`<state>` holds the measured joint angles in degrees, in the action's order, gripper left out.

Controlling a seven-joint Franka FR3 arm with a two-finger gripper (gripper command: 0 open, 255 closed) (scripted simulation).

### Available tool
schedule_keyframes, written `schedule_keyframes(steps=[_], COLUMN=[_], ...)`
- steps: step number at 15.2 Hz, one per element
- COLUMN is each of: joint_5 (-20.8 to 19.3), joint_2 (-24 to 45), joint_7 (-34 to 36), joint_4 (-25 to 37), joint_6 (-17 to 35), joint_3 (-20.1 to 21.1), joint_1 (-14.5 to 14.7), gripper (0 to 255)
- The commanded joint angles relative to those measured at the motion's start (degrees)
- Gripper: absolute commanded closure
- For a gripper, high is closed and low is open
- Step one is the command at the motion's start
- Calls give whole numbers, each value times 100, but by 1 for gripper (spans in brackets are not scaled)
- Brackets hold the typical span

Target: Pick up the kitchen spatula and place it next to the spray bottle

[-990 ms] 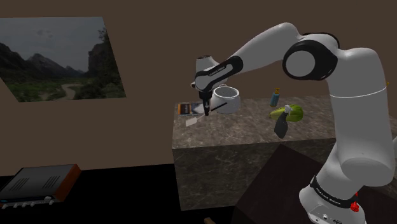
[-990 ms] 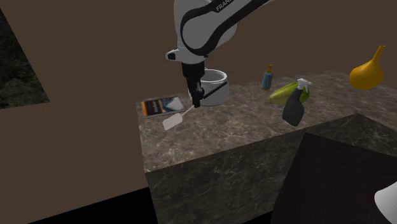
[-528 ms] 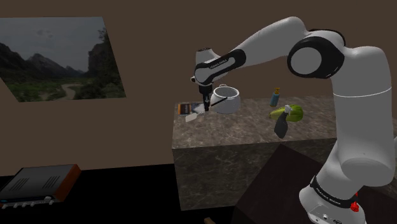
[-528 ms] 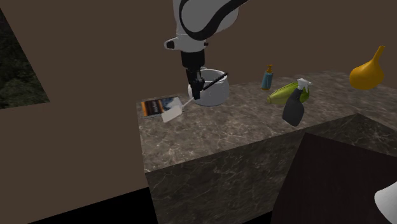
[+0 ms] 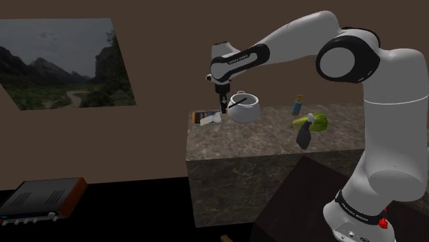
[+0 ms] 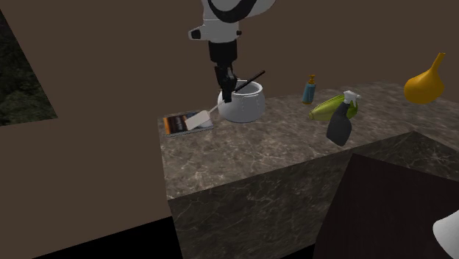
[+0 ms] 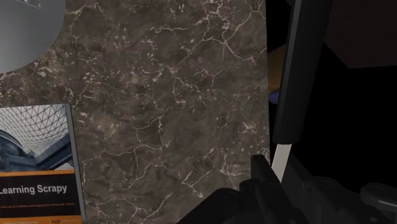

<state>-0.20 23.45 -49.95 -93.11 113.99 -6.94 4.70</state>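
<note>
The pincer (image 6: 229,93) is closed on the spatula (image 6: 198,121), clasping its black handle partway along. The spatula hangs tilted near the bench's (image 6: 243,158) wall edge. Its white blade is low over the book (image 6: 176,123) at the corner there, and its handle end rises across the white pot (image 6: 246,107). The spray bottle (image 6: 340,123) sits well apart toward the bench's other end, just beside a green thing (image 6: 327,108).

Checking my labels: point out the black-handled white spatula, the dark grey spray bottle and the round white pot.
black-handled white spatula (image 6: 197,121): second exterior view, blade.
dark grey spray bottle (image 6: 339,129): second exterior view, body.
round white pot (image 6: 245,109): second exterior view, side wall.
</note>
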Motion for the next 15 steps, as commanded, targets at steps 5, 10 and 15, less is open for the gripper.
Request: schedule_keyframes(steps=[5, 10, 15], joint_5=[-12, -39, -68], joint_2=[-130, -634, -1012], joint_7=[-2, -519, -1073], joint_4=[264, -492, -1043], joint_6=[-395, -120, 80], joint_3=[-6, -196, -418], joint_1=[6, -321, -658], gripper=[255, 255, 255])
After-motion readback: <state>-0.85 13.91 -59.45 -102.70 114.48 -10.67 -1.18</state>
